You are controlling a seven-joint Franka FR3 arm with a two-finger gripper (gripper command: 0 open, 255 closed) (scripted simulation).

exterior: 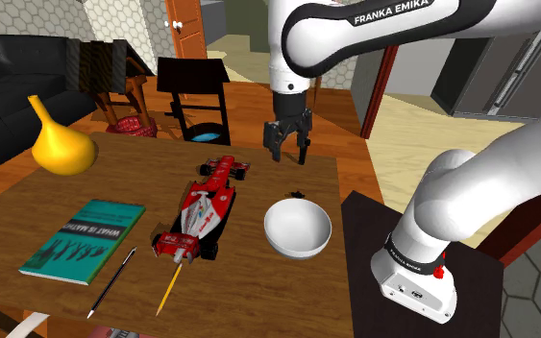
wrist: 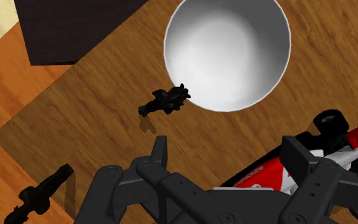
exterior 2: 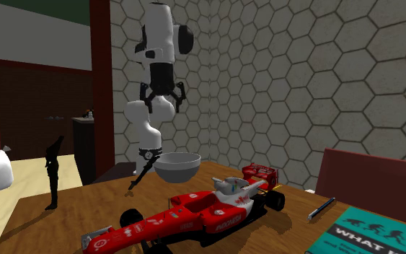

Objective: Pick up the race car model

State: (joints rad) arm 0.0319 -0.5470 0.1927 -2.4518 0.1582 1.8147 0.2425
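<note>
A: Walls?
B: Grey wall (exterior 2: 302,72) in a hexagon pattern behind the wooden table (exterior: 258,288); a dark red post (exterior 2: 100,72) stands at its end.
A: Furniture?
B: Black sofa (exterior: 18,67) past the table's far edge. Wooden chair (exterior: 114,77) and small black side table (exterior: 193,72) near it. Orange-brown door (exterior: 186,24) further back.
A: Floor?
B: Pale floor (exterior: 403,144) beside the table.

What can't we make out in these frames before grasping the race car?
Red-and-white race car model: wrist view, largely hidden behind the black gripper and cut by the edge.
Small black object beside the white bowl: wrist view, too small to identify.
Teal book: second exterior view, title cut off by the edge.
</note>
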